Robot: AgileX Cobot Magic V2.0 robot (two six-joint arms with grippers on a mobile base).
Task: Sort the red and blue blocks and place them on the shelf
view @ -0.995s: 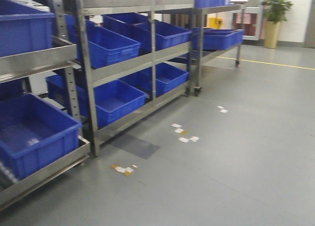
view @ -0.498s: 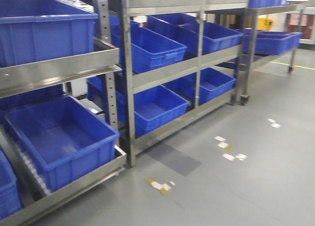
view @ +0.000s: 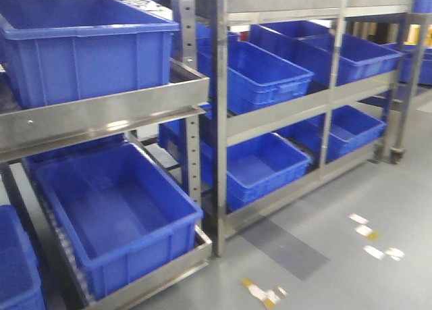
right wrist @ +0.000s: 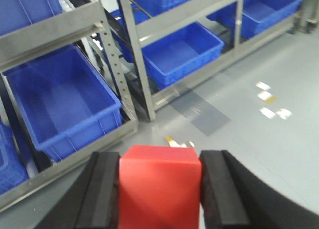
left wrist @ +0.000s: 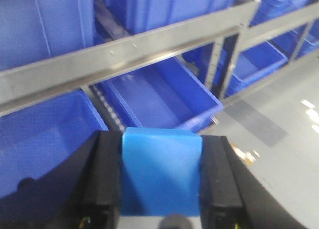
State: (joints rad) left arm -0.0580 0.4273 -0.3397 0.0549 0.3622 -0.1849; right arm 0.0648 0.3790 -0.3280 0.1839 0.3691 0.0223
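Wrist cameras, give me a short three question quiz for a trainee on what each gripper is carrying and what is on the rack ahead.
1. Which block is the left gripper shut on? A the red block, B the blue block, C neither.
2. True or false: the right gripper is open and empty.
3. What colour are the bins on the shelf?

Key: 1 B. 2 False, it is shut on the red block. 3 Blue.

Blue matte cube [left wrist: 162,171]: in left gripper [left wrist: 162,156]; steel-framed shelf [left wrist: 129,47] at 12 o'clock.
Red matte cube [right wrist: 159,189]: in right gripper [right wrist: 159,166]; blue plastic bin [right wrist: 84,121] at 10 o'clock.
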